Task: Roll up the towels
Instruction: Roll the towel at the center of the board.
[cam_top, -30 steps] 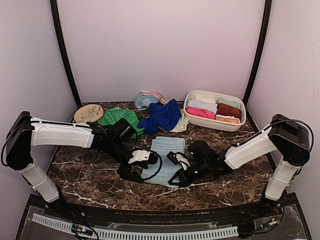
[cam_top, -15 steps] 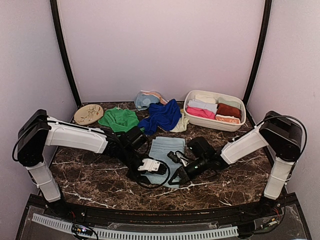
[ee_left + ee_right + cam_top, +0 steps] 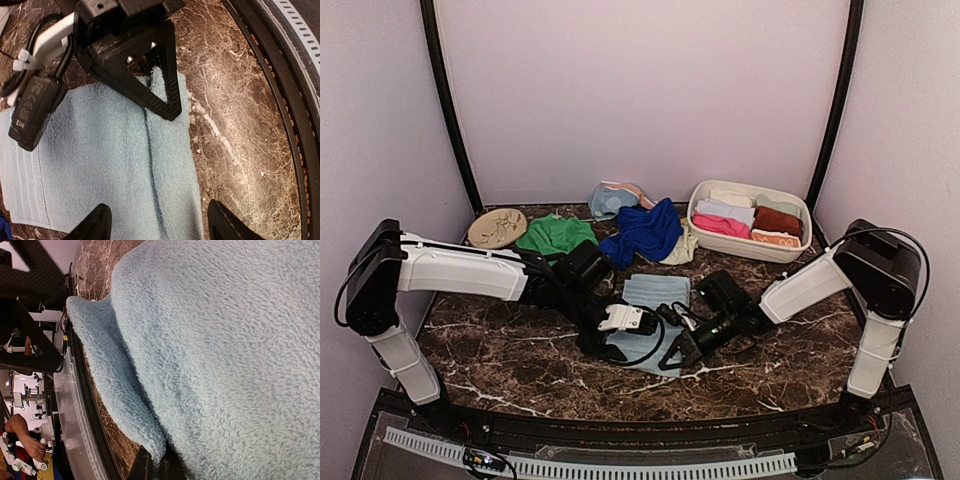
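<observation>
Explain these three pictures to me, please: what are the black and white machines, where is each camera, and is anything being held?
These are two robot arms bolted at the table's near edge, each ending in a two-finger gripper. The wide picture comes from a fixed camera above and behind them. The other two come from small cameras on the wrists. On the marble table lie a light blue towel, a green towel, a royal blue towel, a tan disc and a white basin holding rolled towels. The right gripper is shut, pinching the light blue towel's edge. The left gripper hangs open over the same towel, holding nothing.
</observation>
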`<state>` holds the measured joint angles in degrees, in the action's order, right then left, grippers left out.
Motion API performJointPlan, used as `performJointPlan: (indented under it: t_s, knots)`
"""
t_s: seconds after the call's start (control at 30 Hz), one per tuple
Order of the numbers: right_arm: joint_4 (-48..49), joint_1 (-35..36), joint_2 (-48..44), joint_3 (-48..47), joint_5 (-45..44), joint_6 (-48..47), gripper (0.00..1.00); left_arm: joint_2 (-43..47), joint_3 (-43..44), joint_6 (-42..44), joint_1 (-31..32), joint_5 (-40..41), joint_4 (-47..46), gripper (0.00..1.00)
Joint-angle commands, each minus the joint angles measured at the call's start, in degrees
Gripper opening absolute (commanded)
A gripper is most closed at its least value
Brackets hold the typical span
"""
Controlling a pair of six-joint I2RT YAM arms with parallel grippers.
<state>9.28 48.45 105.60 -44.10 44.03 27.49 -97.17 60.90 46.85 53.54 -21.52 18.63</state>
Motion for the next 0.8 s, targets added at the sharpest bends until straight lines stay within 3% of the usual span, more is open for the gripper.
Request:
performJointPlan:
  t_s: [0.0, 0.13, 0.77]
  knots:
    - [-6.63, -1.11, 2.23, 0.89, -2.21, -0.5, 0.0, 2.43, 3.05, -1.02, 0.28, -6.43, 7.32, 0.64]
    - [-6.68, -1.27, 2.53, 0.76, -2.19, -0.24, 0.0, 1.14, 2.31, 0.81, 1.3, -6.93, 11.08, 0.55]
    - [-6.58, -1.29, 2.62, 0.72, -2.29, 0.64, 0.0, -6.02, 0.24, 0.94, 1.3, 1.57, 5.13, 0.55]
